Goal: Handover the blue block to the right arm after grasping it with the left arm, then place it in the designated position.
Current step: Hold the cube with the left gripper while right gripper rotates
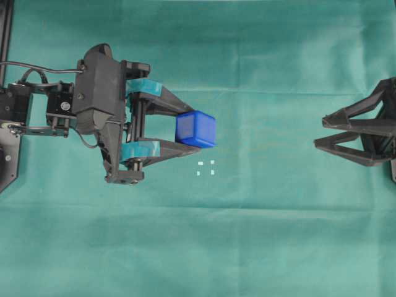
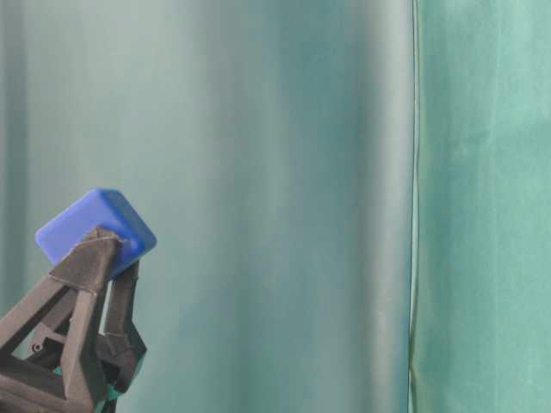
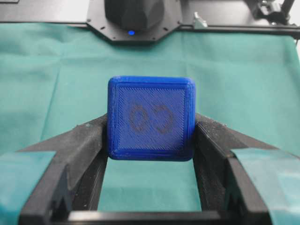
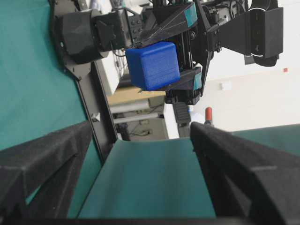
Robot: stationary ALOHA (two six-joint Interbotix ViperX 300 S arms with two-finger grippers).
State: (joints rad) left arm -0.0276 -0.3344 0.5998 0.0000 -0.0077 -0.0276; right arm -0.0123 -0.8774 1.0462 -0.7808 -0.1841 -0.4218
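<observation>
Block (image 1: 195, 129) sits pinched between my left gripper's (image 1: 179, 132) teal-taped fingers, raised above the green cloth (image 1: 260, 235), just up from the white marks (image 1: 206, 168). My right gripper (image 1: 323, 132) stands wide open, empty, well apart.

The blue block (image 1: 195, 129) is clamped between the left arm's (image 1: 99, 93) teal-taped jaws, off the tabletop. The designated position (image 1: 205, 168), four white marks, lies just beside it.

One blue block (image 1: 195, 129), two arms (image 1: 93, 93)

overhead: straight down | table-level: low, sideways | wrists: close, facing each other
</observation>
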